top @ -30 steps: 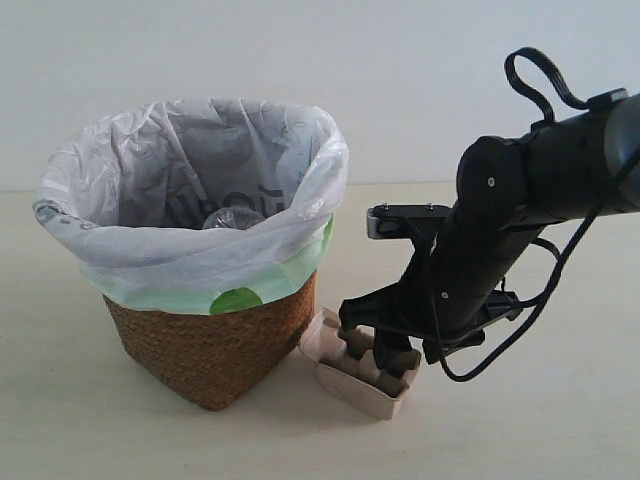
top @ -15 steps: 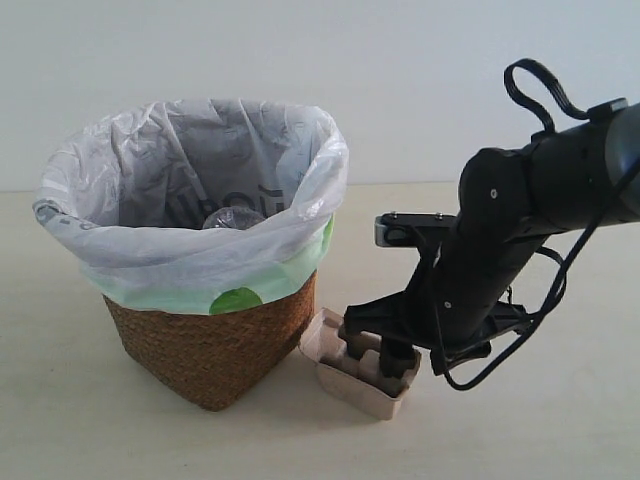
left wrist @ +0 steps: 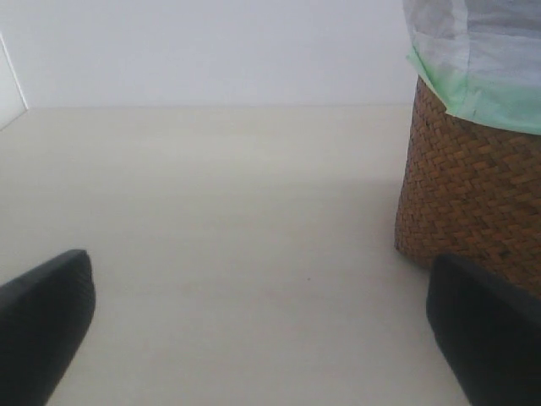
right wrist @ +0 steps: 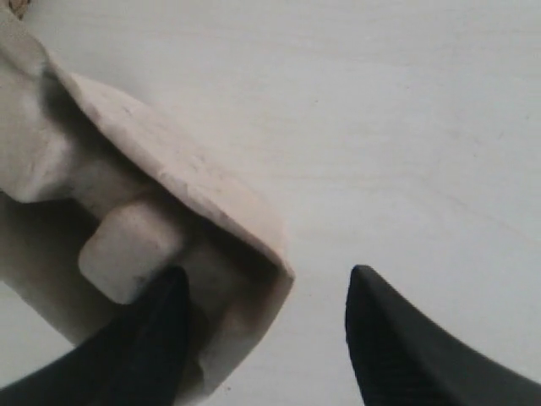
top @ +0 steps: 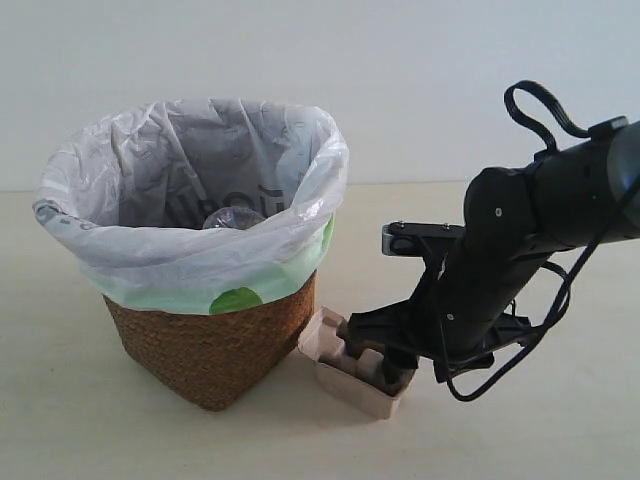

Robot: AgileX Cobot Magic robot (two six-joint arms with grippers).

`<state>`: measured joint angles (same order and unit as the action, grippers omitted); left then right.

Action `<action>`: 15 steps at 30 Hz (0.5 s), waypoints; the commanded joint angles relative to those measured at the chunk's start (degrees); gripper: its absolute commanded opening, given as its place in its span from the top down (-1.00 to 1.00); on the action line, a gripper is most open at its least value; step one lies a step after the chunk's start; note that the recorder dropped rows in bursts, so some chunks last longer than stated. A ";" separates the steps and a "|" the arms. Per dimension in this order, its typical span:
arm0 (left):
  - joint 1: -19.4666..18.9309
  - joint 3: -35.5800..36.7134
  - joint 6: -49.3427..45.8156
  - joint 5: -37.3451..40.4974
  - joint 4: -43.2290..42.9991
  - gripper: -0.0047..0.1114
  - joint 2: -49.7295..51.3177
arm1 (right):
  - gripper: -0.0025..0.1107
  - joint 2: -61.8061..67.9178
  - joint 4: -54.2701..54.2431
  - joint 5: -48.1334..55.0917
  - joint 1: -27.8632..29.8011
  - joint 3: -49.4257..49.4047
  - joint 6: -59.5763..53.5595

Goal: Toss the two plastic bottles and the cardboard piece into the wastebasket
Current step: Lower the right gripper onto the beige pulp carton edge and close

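The cardboard piece (top: 328, 341), a beige moulded tray, lies on the table against the foot of the wastebasket (top: 215, 345). My right gripper (top: 385, 365) is down on it and half open. In the right wrist view one finger (right wrist: 144, 338) sits in a hollow of the cardboard piece (right wrist: 169, 169); the other finger (right wrist: 397, 347) stands outside over bare table, so the right gripper (right wrist: 266, 279) straddles the tray's end wall. One clear plastic bottle (top: 232, 217) shows inside the basket, its label hidden. My left gripper (left wrist: 262, 338) is open and empty beside the wastebasket (left wrist: 473, 194).
The basket's whitish bag (top: 190, 150) folds wide over its rim above the tray. The right arm's cables (top: 535, 100) loop up behind its wrist. Pale tabletop (left wrist: 220, 220) stretches away from the left gripper.
The right arm has sunk lower and shifted slightly right, pushing its fingers further down into the cardboard piece. Basket and tray have stayed in place.
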<state>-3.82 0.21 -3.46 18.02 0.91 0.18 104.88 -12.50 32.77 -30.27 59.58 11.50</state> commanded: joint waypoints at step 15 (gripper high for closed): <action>0.41 -0.21 0.50 -0.44 0.12 -0.94 -0.18 | 0.96 4.95 2.72 -1.43 -0.15 -0.03 1.05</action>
<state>-3.82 0.21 -3.46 18.02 0.91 0.18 108.35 -13.82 30.80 -30.70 60.24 12.89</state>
